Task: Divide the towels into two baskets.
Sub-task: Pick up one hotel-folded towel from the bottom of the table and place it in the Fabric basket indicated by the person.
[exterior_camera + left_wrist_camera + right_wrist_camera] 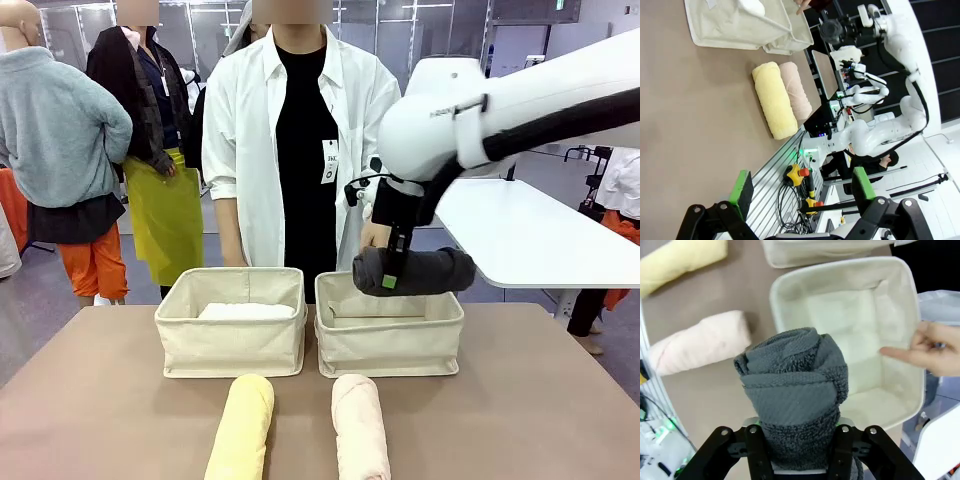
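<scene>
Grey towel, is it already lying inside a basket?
No, the right gripper holds the dark grey towel in the air above the right basket.

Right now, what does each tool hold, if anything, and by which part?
Right tool: grey towel, clamped across the roll, nearer the middle than either end. Left tool: open, nothing held.

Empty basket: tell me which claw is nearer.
Right. The right claw, gripping the grey towel, hangs just above the empty basket; the left claw sits far off, beyond the yellow towel.
</scene>
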